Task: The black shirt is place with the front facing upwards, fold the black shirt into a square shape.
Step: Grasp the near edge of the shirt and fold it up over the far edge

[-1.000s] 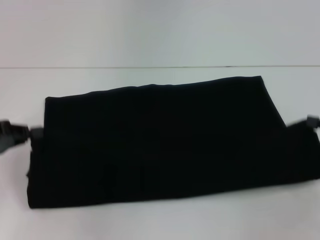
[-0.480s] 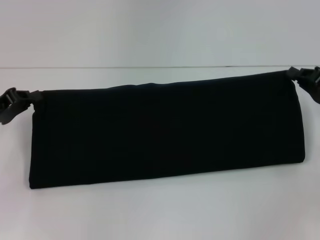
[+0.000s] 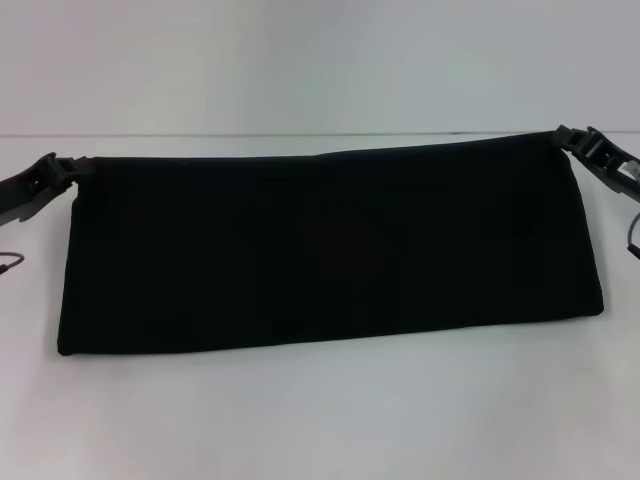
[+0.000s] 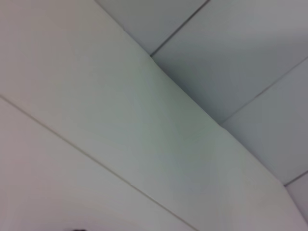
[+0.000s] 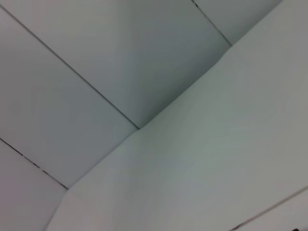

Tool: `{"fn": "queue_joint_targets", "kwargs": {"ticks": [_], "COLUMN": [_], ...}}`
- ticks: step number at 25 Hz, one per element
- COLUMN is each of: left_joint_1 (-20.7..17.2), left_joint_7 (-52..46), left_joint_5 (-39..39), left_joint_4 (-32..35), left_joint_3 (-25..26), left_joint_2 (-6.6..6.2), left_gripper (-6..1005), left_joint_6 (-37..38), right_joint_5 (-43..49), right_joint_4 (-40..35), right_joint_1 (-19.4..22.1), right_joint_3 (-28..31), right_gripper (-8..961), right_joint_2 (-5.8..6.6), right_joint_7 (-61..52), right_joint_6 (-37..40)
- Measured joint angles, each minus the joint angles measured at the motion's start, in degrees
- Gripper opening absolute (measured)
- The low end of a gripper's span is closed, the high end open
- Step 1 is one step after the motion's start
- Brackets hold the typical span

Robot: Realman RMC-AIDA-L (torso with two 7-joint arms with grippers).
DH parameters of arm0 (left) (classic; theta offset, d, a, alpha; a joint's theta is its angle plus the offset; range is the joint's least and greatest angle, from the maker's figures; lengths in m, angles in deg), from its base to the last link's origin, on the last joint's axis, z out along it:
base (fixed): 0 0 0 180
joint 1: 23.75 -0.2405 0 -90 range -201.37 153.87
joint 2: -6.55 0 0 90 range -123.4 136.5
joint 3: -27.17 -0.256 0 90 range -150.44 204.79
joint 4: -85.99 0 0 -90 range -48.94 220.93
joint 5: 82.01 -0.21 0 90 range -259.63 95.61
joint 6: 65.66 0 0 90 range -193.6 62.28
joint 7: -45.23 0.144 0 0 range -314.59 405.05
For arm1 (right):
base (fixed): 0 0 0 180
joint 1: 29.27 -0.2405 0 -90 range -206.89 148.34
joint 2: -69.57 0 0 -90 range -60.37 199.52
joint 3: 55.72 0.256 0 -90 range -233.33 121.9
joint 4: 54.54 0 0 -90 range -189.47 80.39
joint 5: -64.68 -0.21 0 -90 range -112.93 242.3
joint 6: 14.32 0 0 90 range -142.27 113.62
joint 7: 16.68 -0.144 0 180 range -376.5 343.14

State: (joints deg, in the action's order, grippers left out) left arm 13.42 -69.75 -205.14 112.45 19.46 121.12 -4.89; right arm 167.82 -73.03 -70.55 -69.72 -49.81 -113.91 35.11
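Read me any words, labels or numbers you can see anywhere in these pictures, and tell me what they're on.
None can be read.
The black shirt, held at its far corners by the left gripper and the right gripper, shows only plain black cloth: no lettering or label is visible.
The wrist views show only blank white panels.

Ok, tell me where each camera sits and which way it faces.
Head view: on the robot's head, looking forward and down at the black shirt on the white table; left gripper and right gripper hold its far corners.
Left wrist view: faces pale panels with seams; no robot body clearly shows.
Right wrist view: likewise.
Shared: both wrist views show only pale panels, never the shirt.
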Motion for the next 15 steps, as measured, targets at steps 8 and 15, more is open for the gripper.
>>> {"fn": "queue_joint_targets", "kwargs": {"ticks": [8,15], "left_joint_1": [1.96,3.64], "left_joint_7": [4.47,7.49], "left_joint_5": [2.12,2.12], "left_joint_4": [-0.07,-0.09], "left_joint_3": [0.07,0.07], "left_joint_2": [2.31,4.72], "left_gripper": [1,1], "left_joint_6": [-6.72,-12.09], "right_joint_5": [-4.33,-4.8], "right_joint_4": [3.5,4.8], "right_joint_1": [-3.17,-4.97], "right_joint_3": [-0.14,-0.11], "right_gripper": [3,2], "right_joint_2": [-0.56,-0.79], "right_joint_7": [10.52,13.92], "right_joint_6": [-6.22,-11.63]}}
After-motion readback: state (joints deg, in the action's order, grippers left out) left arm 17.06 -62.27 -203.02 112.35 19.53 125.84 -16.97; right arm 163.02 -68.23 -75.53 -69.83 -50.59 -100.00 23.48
